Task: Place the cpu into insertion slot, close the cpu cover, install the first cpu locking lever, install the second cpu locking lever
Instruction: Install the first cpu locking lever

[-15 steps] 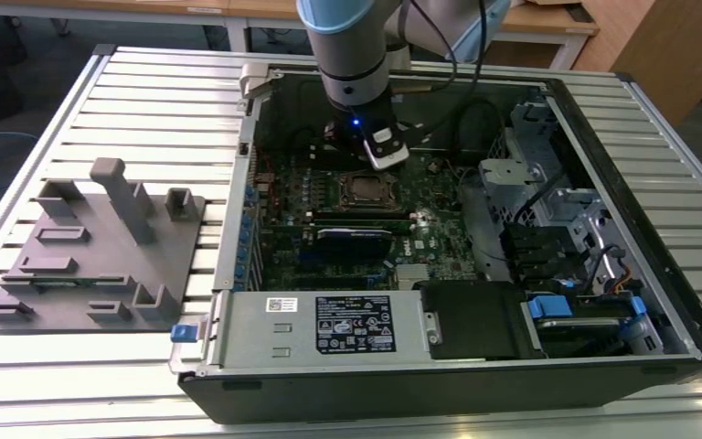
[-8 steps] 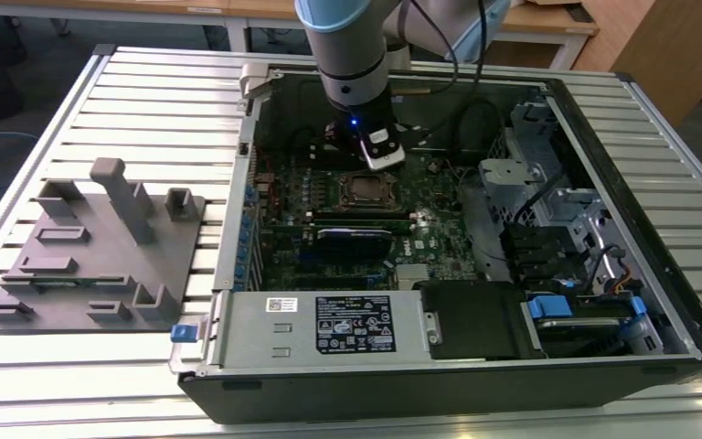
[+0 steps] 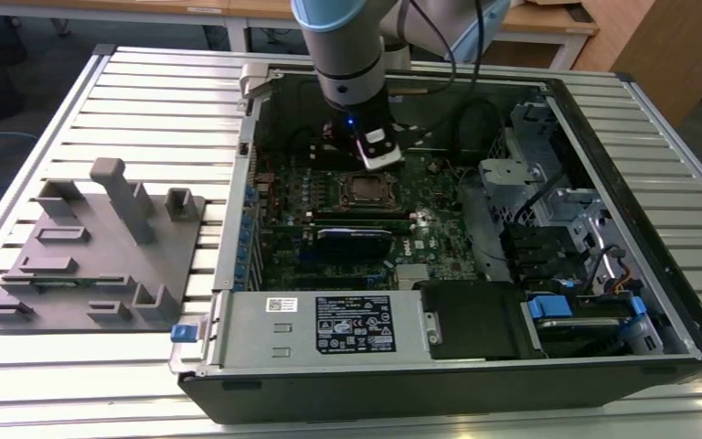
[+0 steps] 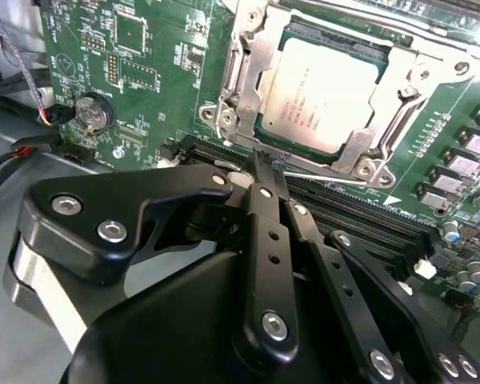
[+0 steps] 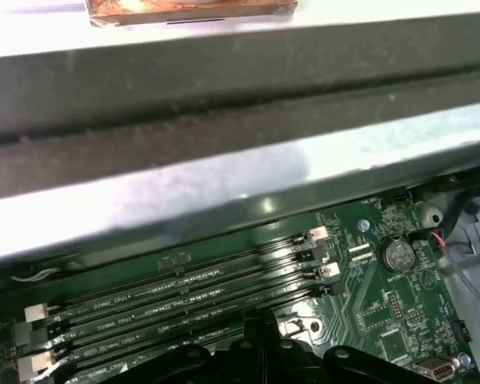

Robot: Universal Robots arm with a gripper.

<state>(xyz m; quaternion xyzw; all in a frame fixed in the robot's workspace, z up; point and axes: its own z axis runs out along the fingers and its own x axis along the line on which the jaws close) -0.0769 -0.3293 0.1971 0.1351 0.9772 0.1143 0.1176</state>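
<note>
Slatted aluminium table: bears the whole job, spread well beyond the hand on all sides. Open black-and-grey computer case: laid on its side with the panel off, evidently so the hand can reach in from above. Grey-and-blue robot arm: stands upright over the case, wrist inside it. Grey moulded parts tray: outside the case, well apart from the hand. Green circuit board: flat, directly under the hand. Black two-fingered gripper: fingers drawn together to one narrow tip with nothing seen between them, a pose that suits pushing a thin part rather than carrying one. Long narrow black memory slots: just beneath the fingers. Small square dark insertion slot with a silvery metal rim: just ahead of the tip. Thin silvery windowed cpu cover: lying flat over the slot, apparently closed. Flat square silver-grey cpu: seated in the slot, showing through the cover's window, its edges under the frame. Thin silvery wire locking lever: runs along the slot's nearer edge, its end at the tip; contact and latching cannot be told.
</note>
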